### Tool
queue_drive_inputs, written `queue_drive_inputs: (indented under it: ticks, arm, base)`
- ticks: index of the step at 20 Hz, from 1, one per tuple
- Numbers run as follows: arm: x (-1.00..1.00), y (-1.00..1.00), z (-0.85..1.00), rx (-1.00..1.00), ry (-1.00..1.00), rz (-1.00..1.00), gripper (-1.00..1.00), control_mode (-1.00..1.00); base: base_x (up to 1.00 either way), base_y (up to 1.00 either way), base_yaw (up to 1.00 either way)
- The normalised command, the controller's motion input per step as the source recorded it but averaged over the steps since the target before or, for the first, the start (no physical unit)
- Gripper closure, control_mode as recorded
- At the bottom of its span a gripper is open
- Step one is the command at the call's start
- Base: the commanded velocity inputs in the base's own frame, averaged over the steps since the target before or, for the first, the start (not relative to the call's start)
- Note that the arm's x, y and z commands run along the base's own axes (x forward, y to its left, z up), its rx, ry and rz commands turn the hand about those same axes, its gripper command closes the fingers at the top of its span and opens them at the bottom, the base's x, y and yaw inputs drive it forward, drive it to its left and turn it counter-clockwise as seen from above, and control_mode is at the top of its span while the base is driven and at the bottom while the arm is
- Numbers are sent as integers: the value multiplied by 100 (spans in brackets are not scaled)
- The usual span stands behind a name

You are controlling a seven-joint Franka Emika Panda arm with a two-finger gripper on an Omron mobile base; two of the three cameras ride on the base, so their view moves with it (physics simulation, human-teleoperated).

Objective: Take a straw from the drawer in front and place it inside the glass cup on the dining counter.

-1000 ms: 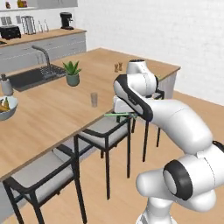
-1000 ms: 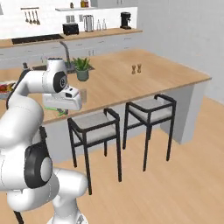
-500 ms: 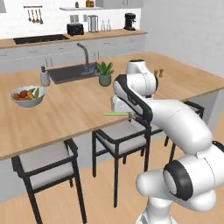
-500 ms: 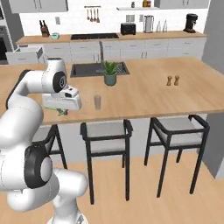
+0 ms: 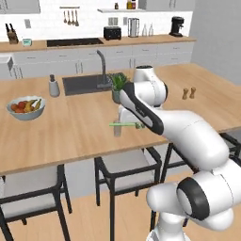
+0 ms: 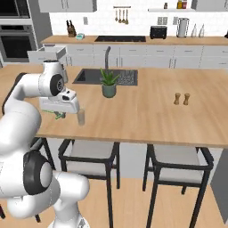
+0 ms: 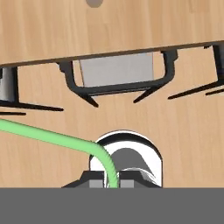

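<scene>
Left base view is showing the gripper hanging over the near edge of the dining counter, with the straw sticking out sideways from it as a thin green line. The glass cup is standing on the counter just beside the hand, close to that near edge, and the straw is crossing in front of it. A fruit bowl is sitting toward the counter's left end, a grey canister is standing by the sink, and a potted plant is standing behind the arm.

From the right base view, the gripper is sitting at the counter's near left edge, and the glass cup is standing just beside it. A pair of small shakers is standing well apart from them, toward the right end. The drawer on the far wall is hanging open.

Looking along the hand, the fingers are clenching the straw, which is rising from between them and bending off to the left. Several stools are standing below the counter's near edge.
</scene>
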Motion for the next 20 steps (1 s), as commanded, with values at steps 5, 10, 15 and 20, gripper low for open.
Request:
queue_drive_inputs:
  ticks: [5,10,15,20]
  arm:
    - [0,0,0,0,0,0,100,100]
    - [0,0,0,0,0,0,100,100]
    - [34,0,1,0,6,0,100,-100]
    - [55,0,13,-29,1,1,100,-100]
  base:
    - [99,-21,13]
    - [100,0,1]
    - [60,0,0]
    - [0,0,0]
